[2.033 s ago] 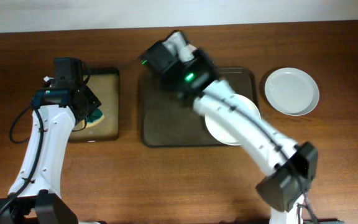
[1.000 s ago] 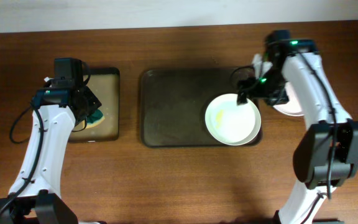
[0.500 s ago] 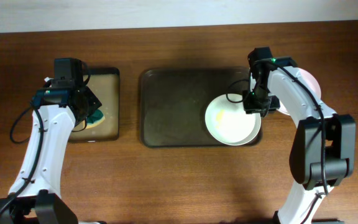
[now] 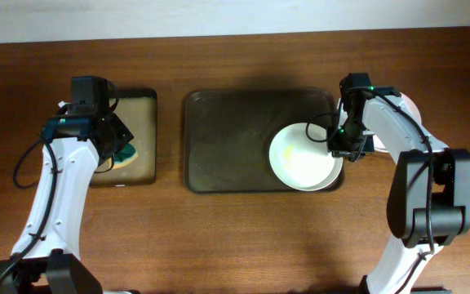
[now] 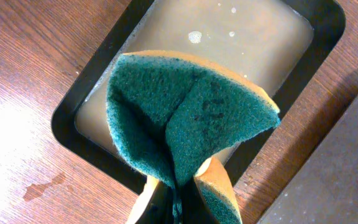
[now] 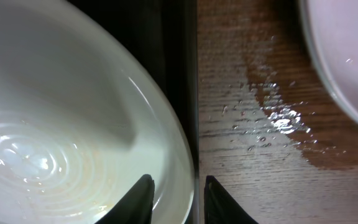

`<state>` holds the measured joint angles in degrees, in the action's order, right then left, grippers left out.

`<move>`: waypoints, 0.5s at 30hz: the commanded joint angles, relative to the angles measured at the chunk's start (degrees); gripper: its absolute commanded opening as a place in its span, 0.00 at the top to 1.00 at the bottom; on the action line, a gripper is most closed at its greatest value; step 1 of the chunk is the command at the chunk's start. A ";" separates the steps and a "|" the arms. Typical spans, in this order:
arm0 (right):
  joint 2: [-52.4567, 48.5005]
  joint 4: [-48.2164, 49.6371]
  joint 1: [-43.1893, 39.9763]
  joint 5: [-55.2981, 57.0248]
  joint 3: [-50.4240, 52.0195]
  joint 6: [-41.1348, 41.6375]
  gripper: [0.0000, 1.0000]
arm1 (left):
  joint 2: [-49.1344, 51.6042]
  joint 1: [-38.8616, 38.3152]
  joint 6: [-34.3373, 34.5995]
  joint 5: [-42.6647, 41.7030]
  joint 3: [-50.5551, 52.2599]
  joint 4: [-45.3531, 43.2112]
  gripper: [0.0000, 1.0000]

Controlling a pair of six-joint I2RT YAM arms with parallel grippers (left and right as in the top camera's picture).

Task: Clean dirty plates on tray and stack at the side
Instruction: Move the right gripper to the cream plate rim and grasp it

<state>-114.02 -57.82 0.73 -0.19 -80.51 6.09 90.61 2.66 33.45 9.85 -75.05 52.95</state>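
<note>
- Right hand (image 4: 345, 149) sits at the right edge of a white plate (image 4: 303, 157), with its two fingers (image 6: 143, 198) a narrow gap apart and still closing.
- From the wrist, one finger hangs over the inside of the plate and the other over the outside. The plate's rim and the tray's dark rim run up between them.
- Whether either finger touches the plate cannot be told.
- That plate lies flat in the corner of the tray (image 4: 219, 139) nearest this hand. It looks wet, with a faint yellowish smear.
- From this hand, most of the tray stretches away to the left.
- On the hand's other side, a second plate (image 6: 344, 56) rests on the table (image 6: 247, 180). It lies near the hand and off the tray, and from above the arm hides most of it.
- Water drops (image 6: 272, 115) glisten on the table just past the outer finger, between the tray and the second plate.
- Left hand (image 5: 178, 208) is clamped on a folded green and yellow sponge (image 5: 185, 118), which fans out ahead of its fingers.
- Under that hand is a black-rimmed basin (image 5: 89, 93) of cloudy tan water. The sponge does not touch the water.
- This hand is well apart from the plate, and only a corner of the tray shows to its right.
</note>
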 commanded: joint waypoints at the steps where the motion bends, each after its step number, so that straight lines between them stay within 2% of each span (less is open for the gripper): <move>1: 0.07 0.24 0.04 -2.29 0.55 0.42 0.78 | -0.20 0.24 -0.11 0.00 0.00 -0.15 1.00; 2: 0.07 0.24 0.04 -2.97 0.55 0.42 0.82 | -0.20 0.22 -0.11 0.00 0.00 -0.15 1.00; 5: 0.07 0.26 0.11 -4.44 0.59 0.44 0.83 | -0.20 0.24 -0.11 0.00 0.00 -0.15 1.00; 8: 0.07 0.61 1.42 -8.41 0.59 0.42 0.83 | -0.20 0.24 -0.11 0.00 0.00 -0.17 1.00; 9: 0.07 0.74 1.88 -6.10 0.59 0.42 0.79 | -0.20 0.24 -0.11 0.00 0.00 -0.15 1.00; 11: 0.04 1.36 1.81 -1.79 0.63 6.23 0.78 | -0.20 0.24 -0.59 0.00 0.00 0.13 1.00; 15: -0.09 2.75 2.69 -8.57 0.85 9.05 0.78 | -0.20 0.22 -0.76 -0.79 0.00 0.22 1.00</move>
<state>-114.02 -55.31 2.52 -4.78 -80.44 12.21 90.61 2.66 33.41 9.85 -75.05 53.17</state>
